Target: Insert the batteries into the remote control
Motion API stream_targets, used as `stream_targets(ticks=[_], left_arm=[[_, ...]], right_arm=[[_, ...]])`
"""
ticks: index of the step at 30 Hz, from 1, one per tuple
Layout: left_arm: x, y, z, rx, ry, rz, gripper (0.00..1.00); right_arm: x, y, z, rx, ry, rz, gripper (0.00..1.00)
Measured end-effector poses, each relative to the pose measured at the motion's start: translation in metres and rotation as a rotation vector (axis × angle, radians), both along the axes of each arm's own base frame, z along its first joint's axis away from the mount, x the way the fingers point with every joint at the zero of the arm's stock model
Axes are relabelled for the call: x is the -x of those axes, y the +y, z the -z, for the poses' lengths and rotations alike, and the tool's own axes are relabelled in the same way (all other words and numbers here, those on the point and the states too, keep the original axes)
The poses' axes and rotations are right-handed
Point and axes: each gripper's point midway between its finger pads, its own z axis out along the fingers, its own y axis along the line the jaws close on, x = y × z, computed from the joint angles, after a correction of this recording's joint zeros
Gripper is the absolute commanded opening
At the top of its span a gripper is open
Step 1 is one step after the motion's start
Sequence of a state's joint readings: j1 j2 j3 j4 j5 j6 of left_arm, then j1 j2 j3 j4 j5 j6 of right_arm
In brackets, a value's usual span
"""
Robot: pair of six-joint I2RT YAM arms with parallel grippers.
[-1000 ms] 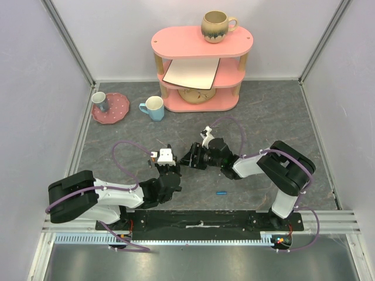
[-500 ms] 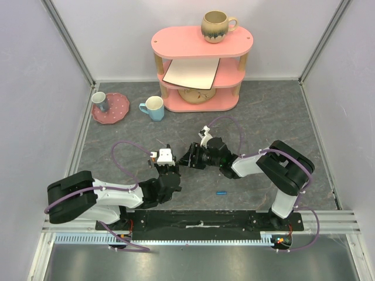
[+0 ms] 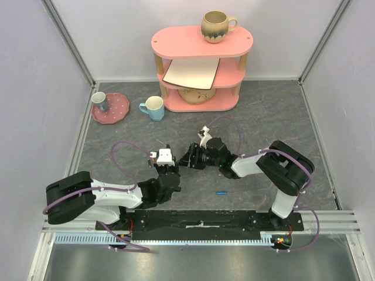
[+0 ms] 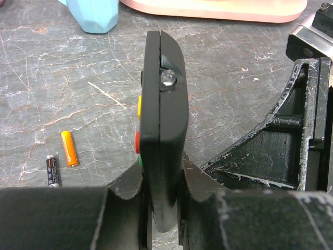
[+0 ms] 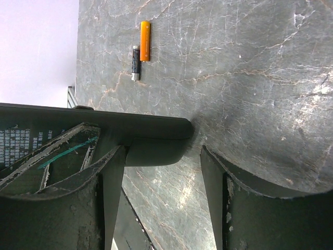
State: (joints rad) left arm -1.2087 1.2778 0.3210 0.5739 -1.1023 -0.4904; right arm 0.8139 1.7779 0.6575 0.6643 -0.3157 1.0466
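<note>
My left gripper (image 4: 161, 177) is shut on the remote control (image 4: 162, 104), a slim black bar held on edge, with yellow, red and green buttons on its left side. My right gripper (image 5: 163, 151) is open around the remote control's (image 5: 130, 130) far end. That end lies against one finger, with a gap to the other. Both grippers meet at the table's middle: left gripper (image 3: 168, 170), right gripper (image 3: 188, 158). An orange battery (image 4: 68, 148) and a dark one (image 4: 53, 170) lie side by side on the table, the same orange battery (image 5: 144, 40) showing beyond my right gripper. A blue battery (image 3: 221, 192) lies near the front.
A pink shelf (image 3: 199, 64) stands at the back with a mug (image 3: 217, 26) on top and a plate inside. A blue mug (image 3: 153, 108) and a pink dish (image 3: 114, 111) holding a small cup sit at the back left. Walls close in both sides.
My right gripper has edged slightly left, closer onto the remote's end. The left arm and the batteries have not moved.
</note>
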Motion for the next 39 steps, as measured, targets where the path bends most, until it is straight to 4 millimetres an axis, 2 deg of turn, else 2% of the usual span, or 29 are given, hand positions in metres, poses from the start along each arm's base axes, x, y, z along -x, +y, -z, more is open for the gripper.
stream_targets(ticks=[39], left_arm=[[0.0026, 0.0017, -0.0002, -0.001, 0.000, 0.006, 0.02]], right_arm=[[0.0054, -0.0049, 0.0016, 0.002, 0.000, 0.000, 0.65]])
